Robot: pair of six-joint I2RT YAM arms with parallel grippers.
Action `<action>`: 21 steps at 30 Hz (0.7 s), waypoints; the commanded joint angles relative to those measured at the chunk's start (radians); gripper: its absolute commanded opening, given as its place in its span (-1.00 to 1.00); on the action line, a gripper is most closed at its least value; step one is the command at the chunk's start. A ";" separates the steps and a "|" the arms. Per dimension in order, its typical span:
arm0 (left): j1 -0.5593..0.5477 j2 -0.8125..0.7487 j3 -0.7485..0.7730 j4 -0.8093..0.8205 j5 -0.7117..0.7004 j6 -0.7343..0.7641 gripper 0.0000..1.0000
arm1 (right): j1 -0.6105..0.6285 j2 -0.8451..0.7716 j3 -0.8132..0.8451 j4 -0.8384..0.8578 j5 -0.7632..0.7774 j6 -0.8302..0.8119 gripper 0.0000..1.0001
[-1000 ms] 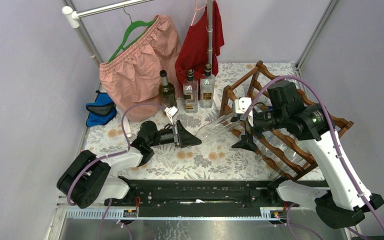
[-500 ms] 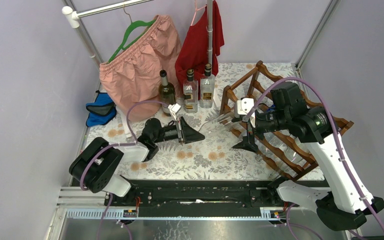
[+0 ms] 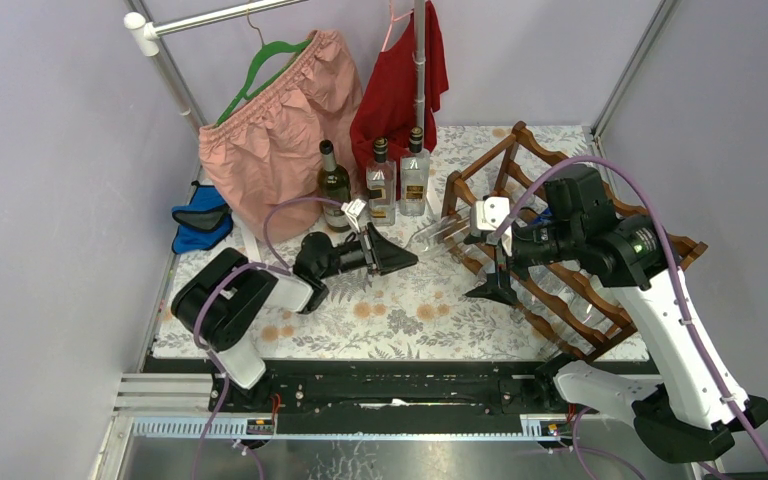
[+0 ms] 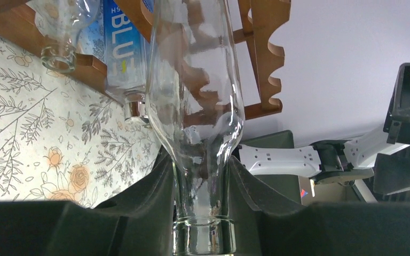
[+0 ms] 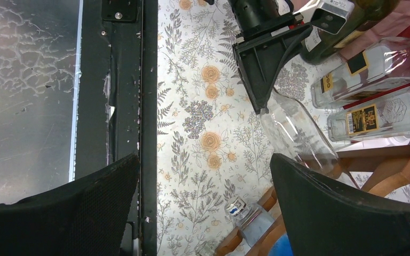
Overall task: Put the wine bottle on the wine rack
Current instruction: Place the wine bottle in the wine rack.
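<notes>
Bench (image 3: 400,322): covered with a flowered sheet. Both arms are bolted at its near edge, so everything is reached from one side.
Left claw (image 3: 392,258): clenched on the neck of the wine bottle, just above the lip, as shown in the left wrist view. The neck is probably chosen as the narrowest part to grip.
Wine bottle (image 3: 440,236): clear and apparently empty. It is carried lying almost level above the bench, base first toward the rack, and is not yet laid on it. The base is judged close to the front rails, but contact cannot be told.
Right claw (image 3: 492,252): released, with its jaws spread wide and nothing held. It is kept in front of the rack beside the bottle's body, probably to steady or guide the base if needed.
Wine rack (image 3: 520,132): set at the right of the bench, with scalloped rails in several tiers. The hollows are meant to stop a lying bottle from rolling.
Stored bottles: a blue-labelled bottle (image 4: 120,48) and a clear bottle (image 4: 58,32) are already laid in the rack, necks toward the left arm. A free hollow must therefore be aimed for.
Step in hand: the base is to be slid into a hollow before the neck is let go. If it were released too soon, the bottle could drop onto the bench.
Standing bottles (image 3: 381,185): three are kept upright at the back.
Clothes: pink shorts (image 3: 275,130) and a red garment (image 3: 400,90) are hung behind, away from the work.
</notes>
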 commanded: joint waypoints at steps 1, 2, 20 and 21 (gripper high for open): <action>0.003 0.017 0.048 0.215 -0.044 -0.016 -1.00 | -0.008 -0.019 -0.001 0.036 -0.011 0.014 1.00; 0.002 0.022 0.053 0.216 -0.049 -0.016 -1.00 | -0.008 -0.019 -0.003 0.039 -0.010 0.014 1.00; -0.074 0.153 0.175 0.230 -0.188 0.003 -1.00 | -0.008 -0.032 -0.017 0.045 -0.001 0.019 1.00; -0.080 0.158 0.188 0.216 -0.194 0.013 -1.00 | -0.009 -0.033 -0.016 0.044 -0.001 0.019 1.00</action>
